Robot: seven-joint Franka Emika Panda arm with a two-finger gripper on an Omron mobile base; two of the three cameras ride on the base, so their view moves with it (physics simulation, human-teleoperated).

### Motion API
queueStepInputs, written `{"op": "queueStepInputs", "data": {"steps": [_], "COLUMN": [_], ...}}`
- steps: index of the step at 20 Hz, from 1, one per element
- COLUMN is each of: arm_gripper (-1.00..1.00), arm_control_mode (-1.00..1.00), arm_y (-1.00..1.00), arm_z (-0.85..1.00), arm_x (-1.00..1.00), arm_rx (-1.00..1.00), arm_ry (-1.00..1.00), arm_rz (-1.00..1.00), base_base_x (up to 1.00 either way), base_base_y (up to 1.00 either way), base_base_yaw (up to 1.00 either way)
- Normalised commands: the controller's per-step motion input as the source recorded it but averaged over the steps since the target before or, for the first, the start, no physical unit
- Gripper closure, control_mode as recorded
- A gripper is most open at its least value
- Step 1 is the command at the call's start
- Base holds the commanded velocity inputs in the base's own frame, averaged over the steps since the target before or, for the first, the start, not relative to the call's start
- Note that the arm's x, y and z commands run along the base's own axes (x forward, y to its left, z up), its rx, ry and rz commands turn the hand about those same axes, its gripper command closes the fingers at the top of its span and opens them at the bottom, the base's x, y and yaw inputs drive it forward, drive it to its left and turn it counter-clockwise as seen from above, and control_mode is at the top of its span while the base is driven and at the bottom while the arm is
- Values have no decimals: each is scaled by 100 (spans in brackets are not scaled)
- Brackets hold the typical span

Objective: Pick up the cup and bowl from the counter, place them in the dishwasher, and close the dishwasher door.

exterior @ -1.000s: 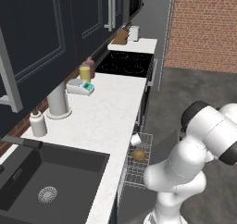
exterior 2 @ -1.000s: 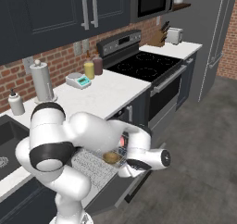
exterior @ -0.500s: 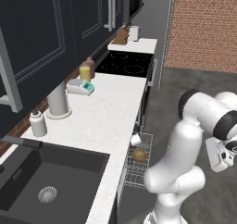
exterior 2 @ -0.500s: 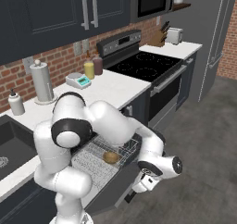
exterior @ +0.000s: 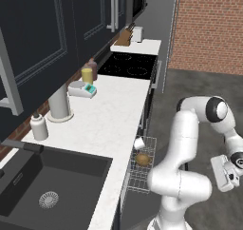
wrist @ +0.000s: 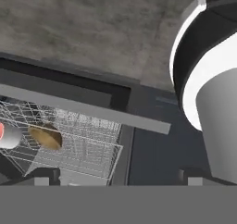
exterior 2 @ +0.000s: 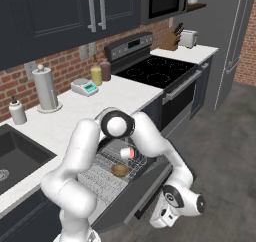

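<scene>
left base view: the long white desk (exterior: 114,115) runs away from the camera, with the black sink (exterior: 42,184) near and the black cooktop (exterior: 128,65) further along it. on the desk stand a white pump bottle (exterior: 39,127), a paper towel roll (exterior: 59,102), a small scale (exterior: 81,89) and a yellow bottle (exterior: 87,75). beside the desk edge the dishwasher's white wire rack (exterior: 141,169) is pulled out; the cup (exterior: 139,143) lies on its side in it and the bowl (exterior: 143,159) sits just beside the cup, nearer the camera. the arm bends out to the right, and its hand hangs low at the right edge, well apart from the rack.

right base view: the dishwasher door (exterior 2: 137,193) is folded down, near level, with the rack (exterior 2: 107,173) over it. the cup (exterior 2: 127,153), its red inside facing right, and the tan bowl (exterior 2: 119,170) both rest in the rack. the claw (exterior 2: 162,217) hangs low beyond the door's outer edge, over the grey floor (exterior 2: 220,151).

hand view: the two finger tips (wrist: 44,176) stand wide apart with nothing between them; the claw is fully open and holds nothing. ahead lie the rack (wrist: 74,149) with the bowl (wrist: 46,136) in it, the cup (wrist: 8,135) at the left edge, and the dark door panel (wrist: 152,149).
</scene>
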Motion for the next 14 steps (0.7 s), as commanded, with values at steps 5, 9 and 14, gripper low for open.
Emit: {"op": "queueStepInputs", "data": {"steps": [5,9,14], "arm_gripper": [-100,-100,-100], "arm_control_mode": [-100,-100,-100], "arm_y": [-46,-21,0], "arm_z": [-74,-56,-39], "arm_x": [0,15,41], "arm_rx": [42,38,27], "arm_ry": [-3,-4,-5], "arm_rz": [1,0,0], "base_base_x": [0,0,0], "base_base_y": [0,0,0], "base_base_yaw": [0,0,0]}}
